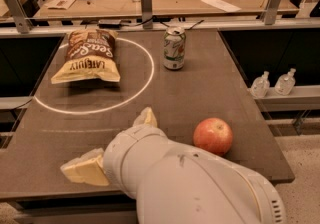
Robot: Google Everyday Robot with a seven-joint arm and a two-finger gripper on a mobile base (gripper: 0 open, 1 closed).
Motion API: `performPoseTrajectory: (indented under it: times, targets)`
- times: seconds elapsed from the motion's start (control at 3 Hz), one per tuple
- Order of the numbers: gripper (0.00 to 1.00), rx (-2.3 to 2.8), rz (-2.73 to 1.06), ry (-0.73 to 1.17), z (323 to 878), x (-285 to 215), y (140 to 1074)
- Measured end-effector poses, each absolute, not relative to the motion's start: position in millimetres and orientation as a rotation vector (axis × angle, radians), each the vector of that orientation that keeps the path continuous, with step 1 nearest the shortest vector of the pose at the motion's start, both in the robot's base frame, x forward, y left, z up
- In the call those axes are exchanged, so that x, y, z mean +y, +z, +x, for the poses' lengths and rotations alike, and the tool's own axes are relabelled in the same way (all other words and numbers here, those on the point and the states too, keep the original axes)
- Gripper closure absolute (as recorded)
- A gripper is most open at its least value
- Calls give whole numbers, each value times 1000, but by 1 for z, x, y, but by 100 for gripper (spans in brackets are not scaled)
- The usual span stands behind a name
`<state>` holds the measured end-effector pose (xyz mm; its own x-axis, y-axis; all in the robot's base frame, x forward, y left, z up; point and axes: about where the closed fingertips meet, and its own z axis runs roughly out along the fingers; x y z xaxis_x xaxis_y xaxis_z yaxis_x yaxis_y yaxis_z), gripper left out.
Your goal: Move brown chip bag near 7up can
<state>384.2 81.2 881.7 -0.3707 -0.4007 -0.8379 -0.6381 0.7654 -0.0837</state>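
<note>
At the far left of the table the bag lies flat, its dark brown end toward the back edge and its tan band with block letters toward the camera. It rests in the back left part of a white ring marked on the tabletop, its far end reaching the ring's line. In front of it, near the table's front edge, is the gripper. Its two tan fingers are spread wide apart with nothing between them, one low at the left and the other higher and further right, pointing toward the ring. Behind them the white arm fills the lower middle of the view. Further right and back, the can stands upright just outside the ring, well apart from the bag, with bare tabletop between the two. A red apple sits at the front right of the table, just beside the arm. Past the table's right edge, two small clear bottles stand side by side on a lower ledge.
</note>
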Motion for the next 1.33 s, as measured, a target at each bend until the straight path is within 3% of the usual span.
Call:
performPoseTrajectory:
  times: [0.67,1.33]
  targets:
    - [0,1970,-479,216,438,-4,850]
    - [0,1891,-571,262,489,-7,862]
